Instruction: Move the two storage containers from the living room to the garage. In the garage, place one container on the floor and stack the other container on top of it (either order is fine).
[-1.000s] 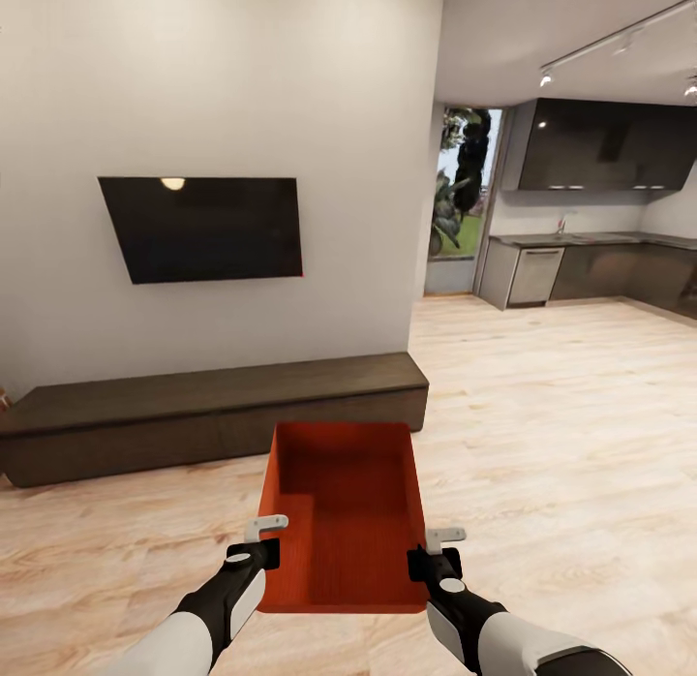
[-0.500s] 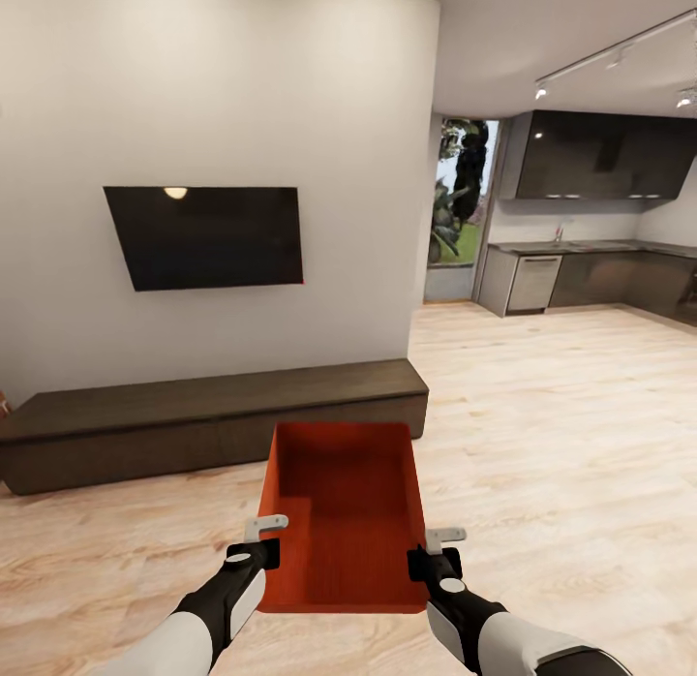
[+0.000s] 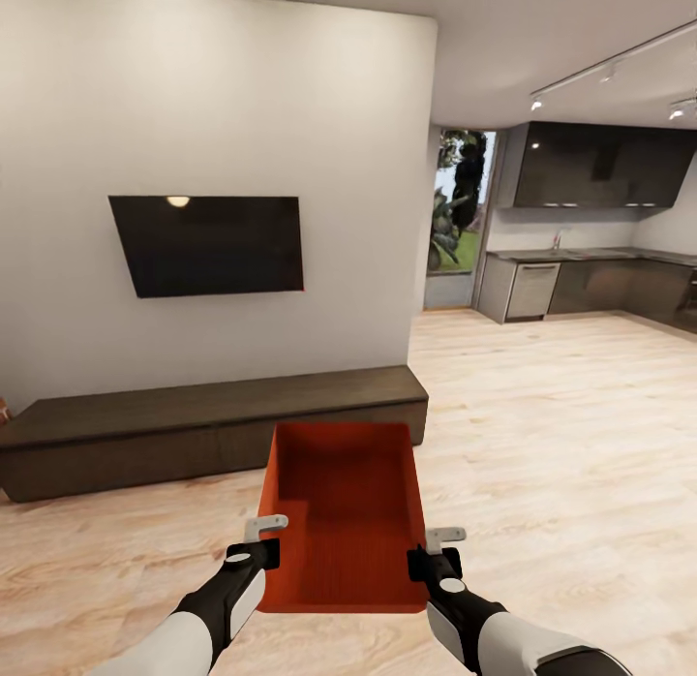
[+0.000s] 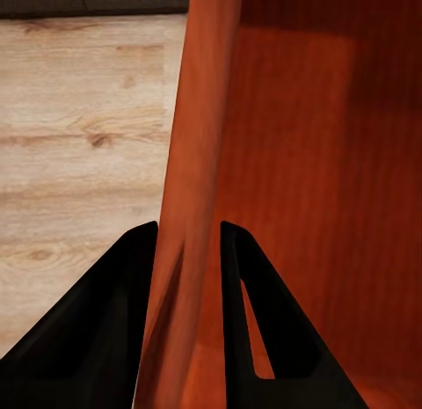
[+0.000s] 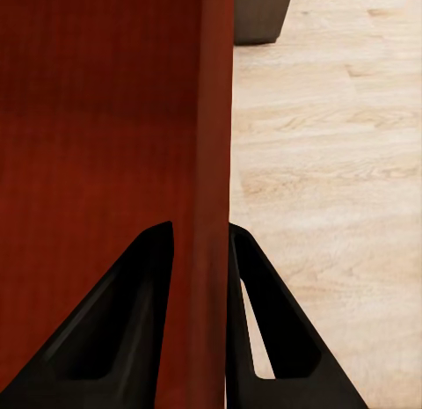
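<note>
A light wood plank floor (image 3: 542, 444) runs from the living room through to a kitchen at the far right. Directly on it, against the white wall, stands 1 long dark low cabinet (image 3: 213, 429), its flat top bare. At the far right, grey kitchen base cabinets (image 3: 581, 287) also stand on the planks.

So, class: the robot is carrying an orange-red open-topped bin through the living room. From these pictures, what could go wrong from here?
1. The orange-red open-topped bin hangs only by its thin side walls, pinched by the left gripper and right gripper; a jolt could let it slip or twist.
2. The long dark low cabinet lies just ahead; driving forward could knock the bin's far end against it.
</note>
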Motion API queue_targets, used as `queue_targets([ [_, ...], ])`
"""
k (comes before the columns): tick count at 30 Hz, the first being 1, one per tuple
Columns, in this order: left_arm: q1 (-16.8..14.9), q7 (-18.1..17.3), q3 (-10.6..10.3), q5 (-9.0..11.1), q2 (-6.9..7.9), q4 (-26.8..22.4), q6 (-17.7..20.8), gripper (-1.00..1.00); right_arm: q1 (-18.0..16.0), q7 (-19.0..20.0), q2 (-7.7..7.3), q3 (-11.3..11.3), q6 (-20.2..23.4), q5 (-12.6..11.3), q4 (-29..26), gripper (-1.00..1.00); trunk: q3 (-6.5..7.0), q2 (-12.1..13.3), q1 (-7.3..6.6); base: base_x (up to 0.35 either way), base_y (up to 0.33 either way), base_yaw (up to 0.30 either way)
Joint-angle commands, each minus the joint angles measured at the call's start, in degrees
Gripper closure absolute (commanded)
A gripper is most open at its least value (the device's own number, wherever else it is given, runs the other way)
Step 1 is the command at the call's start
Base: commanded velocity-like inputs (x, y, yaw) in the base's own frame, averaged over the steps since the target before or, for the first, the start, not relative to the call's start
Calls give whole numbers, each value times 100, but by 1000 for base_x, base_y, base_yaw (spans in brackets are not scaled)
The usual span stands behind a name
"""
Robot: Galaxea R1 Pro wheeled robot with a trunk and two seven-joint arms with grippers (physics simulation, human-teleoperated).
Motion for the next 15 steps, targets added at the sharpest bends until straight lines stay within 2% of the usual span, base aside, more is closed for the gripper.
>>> queue_targets([
  [1,-2,25,-73,68,1,-15,28,100,-7,-27,-3,44,-38,-131,17,100,1,-6,1,0,0,0],
  [15,-2,16,-74,68,10,-15,26,100,-7,-27,-3,45,-35,-131,17,100,130,-6,1,0,0,0],
])
